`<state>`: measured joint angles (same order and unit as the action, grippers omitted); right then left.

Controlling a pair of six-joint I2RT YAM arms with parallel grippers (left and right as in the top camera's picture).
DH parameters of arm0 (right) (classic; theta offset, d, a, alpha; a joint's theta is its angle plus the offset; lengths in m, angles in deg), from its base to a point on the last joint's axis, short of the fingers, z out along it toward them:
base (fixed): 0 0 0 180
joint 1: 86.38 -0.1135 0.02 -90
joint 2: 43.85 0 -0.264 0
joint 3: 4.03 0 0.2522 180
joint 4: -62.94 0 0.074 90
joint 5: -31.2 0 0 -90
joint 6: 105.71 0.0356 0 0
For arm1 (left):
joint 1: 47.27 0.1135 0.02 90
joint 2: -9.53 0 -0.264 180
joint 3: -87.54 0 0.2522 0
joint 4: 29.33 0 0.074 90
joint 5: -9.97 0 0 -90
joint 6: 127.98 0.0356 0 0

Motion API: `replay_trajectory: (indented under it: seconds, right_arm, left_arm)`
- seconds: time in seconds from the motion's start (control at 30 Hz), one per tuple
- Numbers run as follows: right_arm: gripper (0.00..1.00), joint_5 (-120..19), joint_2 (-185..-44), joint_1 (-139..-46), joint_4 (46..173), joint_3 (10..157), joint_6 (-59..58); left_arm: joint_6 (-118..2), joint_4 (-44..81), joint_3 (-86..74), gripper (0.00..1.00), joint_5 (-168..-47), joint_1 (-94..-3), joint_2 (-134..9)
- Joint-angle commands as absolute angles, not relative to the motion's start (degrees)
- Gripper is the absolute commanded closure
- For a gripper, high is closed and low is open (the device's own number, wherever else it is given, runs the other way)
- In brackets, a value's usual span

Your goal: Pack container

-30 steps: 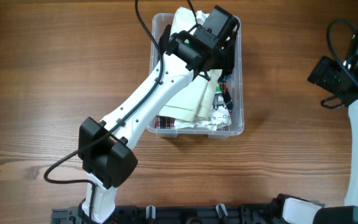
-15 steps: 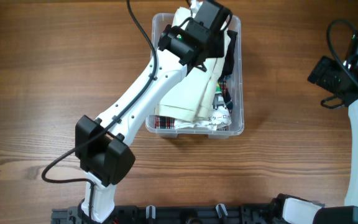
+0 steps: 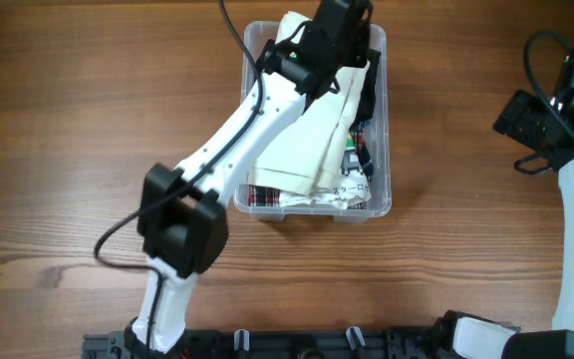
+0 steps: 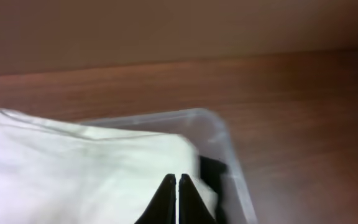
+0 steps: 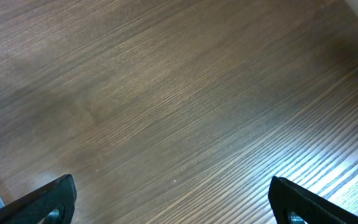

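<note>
The brown wooden table (image 3: 68,120) has a smooth satin finish with fine, straight grain. In the right wrist view it takes a soft sheen towards one corner. The clear, colourless rectangular plastic container (image 3: 388,179) is glossy and see-through, and its rolled rim catches the light. Inside it, the cream folded cloth (image 3: 302,150) looks matt, soft and lightly creased. The red-and-white checked fabric (image 3: 265,196) under it is plainly woven. The left arm's white shell (image 3: 232,150) is smooth, faintly shiny plastic, while its black joint housing (image 3: 182,224) is matt. The left gripper (image 4: 177,186) is matt black, hard plastic by the look of it.
</note>
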<state>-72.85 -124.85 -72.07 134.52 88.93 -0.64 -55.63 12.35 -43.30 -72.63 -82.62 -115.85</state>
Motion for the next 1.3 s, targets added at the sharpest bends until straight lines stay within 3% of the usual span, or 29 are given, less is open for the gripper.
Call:
replay_trajectory:
  seconds: [0.0,0.3,0.57,0.8,1.0,1.13,1.27]
  right_arm:
    - [0.00,-73.81,-124.32,-72.05,134.37,89.87,-0.68]
    - [0.00,-73.81,-124.32,-72.05,134.37,89.87,-0.68]
    - [0.00,-73.81,-124.32,-72.05,134.37,89.87,-0.68]
    - [0.00,-73.81,-124.32,-72.05,134.37,89.87,-0.68]
    - [0.00,-73.81,-124.32,-72.05,134.37,89.87,-0.68]
    - [0.00,-73.79,-124.32,-72.05,134.37,89.87,-0.66]
    - [0.00,-73.81,-124.32,-72.05,134.37,89.87,-0.66]
  left_arm:
    - [-54.21,12.11,-43.96,0.96,-71.89,-79.96,-122.56]
    - [-54.23,13.90,-43.45,0.96,-81.57,-78.60,-136.66]
    - [-54.23,15.41,-43.52,0.96,-82.84,-78.69,-132.29]
    - [-56.66,20.77,-43.52,0.79,-82.56,-78.45,-116.70]
    - [-56.68,34.21,-43.52,0.50,-77.42,-74.99,-97.88]
    - [-57.90,45.20,-43.50,0.46,-72.96,-70.05,-88.81]
    - [-57.90,54.19,-43.41,0.48,-73.29,-67.19,-81.93]
